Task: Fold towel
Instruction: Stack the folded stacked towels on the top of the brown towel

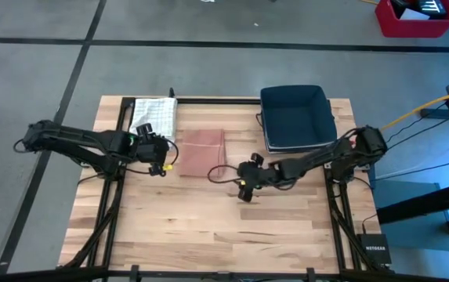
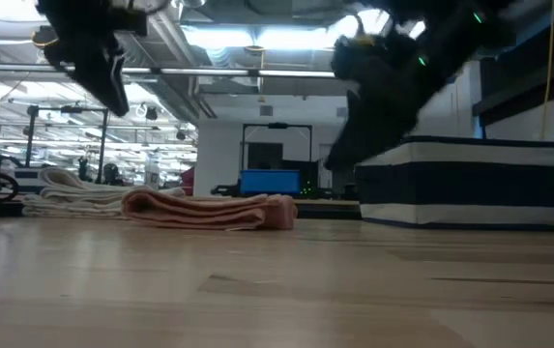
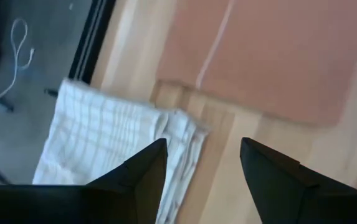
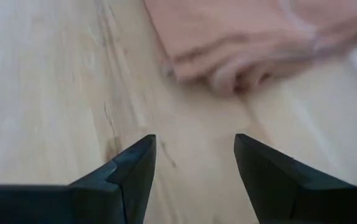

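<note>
Pink towel [image 1: 201, 152] lies folded flat, both grippers spread and empty.
Low and right wrist views show its stacked layers.

Even overhead light, soft shadows; wrist views and low view blurred.

We are in a large industrial lab or workshop hall. The wooden bench [image 1: 208, 227] stands on a grey concrete floor [image 1: 208, 70] marked with dark lines. Looking level across it, we see exposed ceiling ducts [image 2: 175, 39], strip lights [image 2: 257, 37], a blue monitor [image 2: 269, 182] and further workstations behind. A red bin [image 1: 412, 19] sits on the floor.
</note>
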Available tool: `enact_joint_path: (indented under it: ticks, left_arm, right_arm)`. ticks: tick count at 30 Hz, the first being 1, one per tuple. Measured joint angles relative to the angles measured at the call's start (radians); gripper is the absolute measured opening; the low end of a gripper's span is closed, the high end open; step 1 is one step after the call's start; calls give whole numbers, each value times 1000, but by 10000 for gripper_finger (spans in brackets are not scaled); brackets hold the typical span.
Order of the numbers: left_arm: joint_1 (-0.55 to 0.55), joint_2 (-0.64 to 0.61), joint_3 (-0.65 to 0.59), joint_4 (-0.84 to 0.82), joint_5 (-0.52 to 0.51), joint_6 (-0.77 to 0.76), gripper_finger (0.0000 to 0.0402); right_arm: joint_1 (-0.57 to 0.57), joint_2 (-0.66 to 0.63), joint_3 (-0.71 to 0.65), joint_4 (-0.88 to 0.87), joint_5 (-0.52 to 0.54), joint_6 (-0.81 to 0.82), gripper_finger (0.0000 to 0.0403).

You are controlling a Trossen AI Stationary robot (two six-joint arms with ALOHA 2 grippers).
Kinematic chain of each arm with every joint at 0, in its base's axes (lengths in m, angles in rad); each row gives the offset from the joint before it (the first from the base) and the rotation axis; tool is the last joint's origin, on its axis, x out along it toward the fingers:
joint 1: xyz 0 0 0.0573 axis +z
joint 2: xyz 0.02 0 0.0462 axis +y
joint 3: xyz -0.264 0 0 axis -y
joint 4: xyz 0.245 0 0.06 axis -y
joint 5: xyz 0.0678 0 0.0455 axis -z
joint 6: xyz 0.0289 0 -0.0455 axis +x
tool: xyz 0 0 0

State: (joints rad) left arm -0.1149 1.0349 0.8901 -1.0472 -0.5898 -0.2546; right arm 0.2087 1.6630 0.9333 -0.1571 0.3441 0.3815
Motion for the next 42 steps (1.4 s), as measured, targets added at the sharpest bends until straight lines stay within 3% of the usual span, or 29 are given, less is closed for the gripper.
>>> enact_joint_path:
  ticks: [4,9,14,19,27,35,42]
  left_arm:
    - [49,33,-47,-1,4,23,226]
    - [132,109,-82,59,10,91,273]
    - [243,217,-96,79,34,106,291]
    - [336,317,-96,150,148,151,292]
    - [343,426,-97,180,110,203,292]
    - [347,431,-195,312,34,221,292]
    - [331,431,-204,334,-12,214,292]
  right_arm:
    - [29,1,-122,174,3,136,221]
    - [29,0,-181,364,68,241,221]
    - [27,2,-180,368,98,153,221]
    - [26,8,-181,336,179,126,221]
    - [27,8,-240,349,213,172,221]
    - [26,8,-248,369,196,186,221]
    - [26,8,-248,365,203,188,221]
